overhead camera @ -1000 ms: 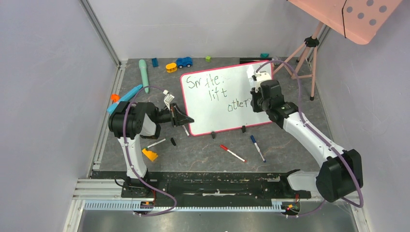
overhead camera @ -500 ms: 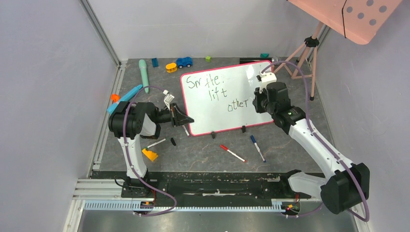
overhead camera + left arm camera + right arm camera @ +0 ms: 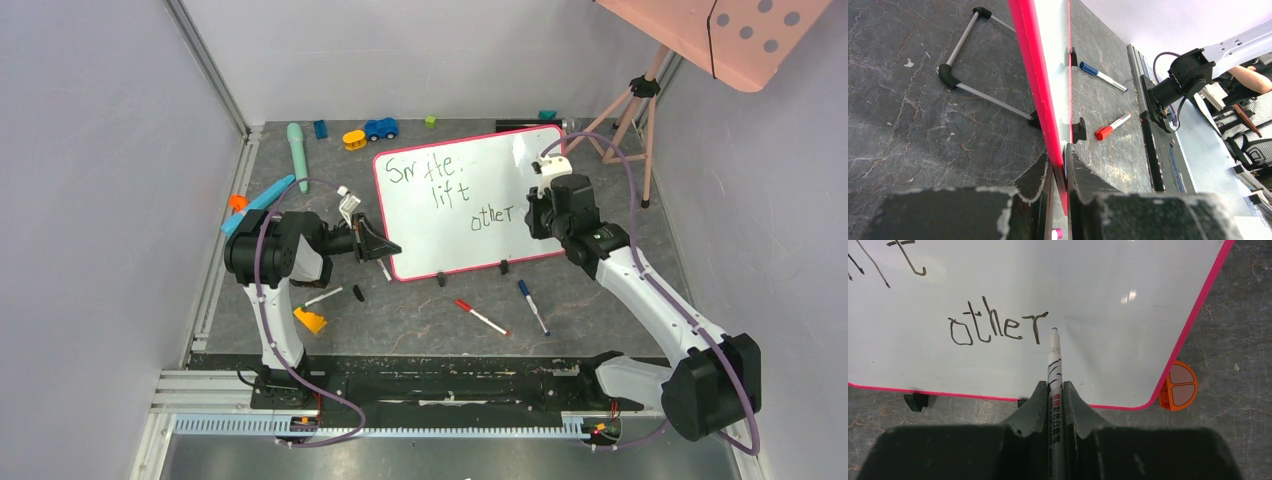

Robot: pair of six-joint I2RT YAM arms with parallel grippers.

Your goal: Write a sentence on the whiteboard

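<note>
A large glossy white whiteboard (image 3: 480, 170) with a thin pink-red frame stands on the grey bench (image 3: 410, 322), toward twelve o'clock. The left fingers (image 3: 1040, 175) clench its seven o'clock corner — seemingly to steady it — while the right fingers (image 3: 1035, 400) grasp a slim white marker (image 3: 1054, 360), tip at three o'clock of the last word in the black handwritten sentence (image 3: 998, 327).

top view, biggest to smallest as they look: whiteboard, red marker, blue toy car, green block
1. whiteboard
2-3. red marker and blue toy car: unsure; marker longer, car bulkier and farther back
4. green block
</note>
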